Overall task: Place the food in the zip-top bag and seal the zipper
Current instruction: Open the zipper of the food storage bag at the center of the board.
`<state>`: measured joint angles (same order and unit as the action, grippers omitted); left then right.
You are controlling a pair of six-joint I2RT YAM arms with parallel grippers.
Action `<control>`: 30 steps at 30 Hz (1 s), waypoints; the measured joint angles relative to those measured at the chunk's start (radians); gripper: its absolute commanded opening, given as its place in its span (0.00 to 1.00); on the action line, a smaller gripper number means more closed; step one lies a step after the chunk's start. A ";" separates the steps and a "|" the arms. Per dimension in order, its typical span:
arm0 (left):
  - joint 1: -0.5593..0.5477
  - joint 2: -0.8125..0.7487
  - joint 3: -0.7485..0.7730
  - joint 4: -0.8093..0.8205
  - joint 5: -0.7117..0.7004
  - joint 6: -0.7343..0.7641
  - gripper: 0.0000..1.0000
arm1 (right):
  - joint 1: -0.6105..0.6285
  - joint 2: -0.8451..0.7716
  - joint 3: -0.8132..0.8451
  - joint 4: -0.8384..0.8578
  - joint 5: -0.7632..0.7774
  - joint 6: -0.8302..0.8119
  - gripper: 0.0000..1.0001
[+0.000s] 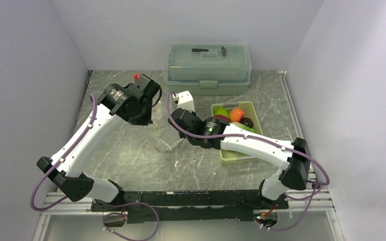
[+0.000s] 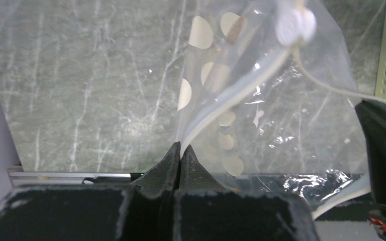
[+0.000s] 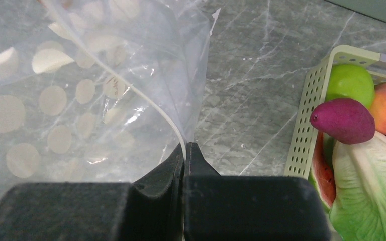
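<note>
From above, the zip-top bag (image 1: pixel 162 141) is seen hung between both arms, while the food (image 1: pixel 236 115) is seen in the perforated tray (image 1: pixel 237 157). In the left wrist view, the left gripper (image 2: pixel 180 150) is clenched on the bag's rim at the zipper (image 2: pixel 208 116). In the right wrist view, the right gripper (image 3: pixel 186 150) is pinched shut on the opposite rim, probably so the mouth can be spread. The clear, white-dotted film is wrinkled, and nothing is seen inside.
</note>
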<state>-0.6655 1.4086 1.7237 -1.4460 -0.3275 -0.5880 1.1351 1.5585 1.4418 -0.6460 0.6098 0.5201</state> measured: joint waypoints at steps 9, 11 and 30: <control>-0.008 0.000 0.084 -0.014 -0.143 0.078 0.00 | -0.057 -0.043 -0.076 0.032 -0.058 0.050 0.00; -0.010 0.000 0.089 -0.018 -0.160 0.106 0.00 | -0.065 -0.044 -0.082 0.052 -0.080 0.058 0.00; -0.058 0.043 0.066 -0.009 -0.247 0.264 0.00 | -0.168 -0.032 -0.130 0.232 -0.349 0.088 0.00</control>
<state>-0.7235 1.4521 1.7901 -1.4551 -0.5743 -0.3241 0.9668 1.5265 1.3121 -0.4145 0.2604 0.6083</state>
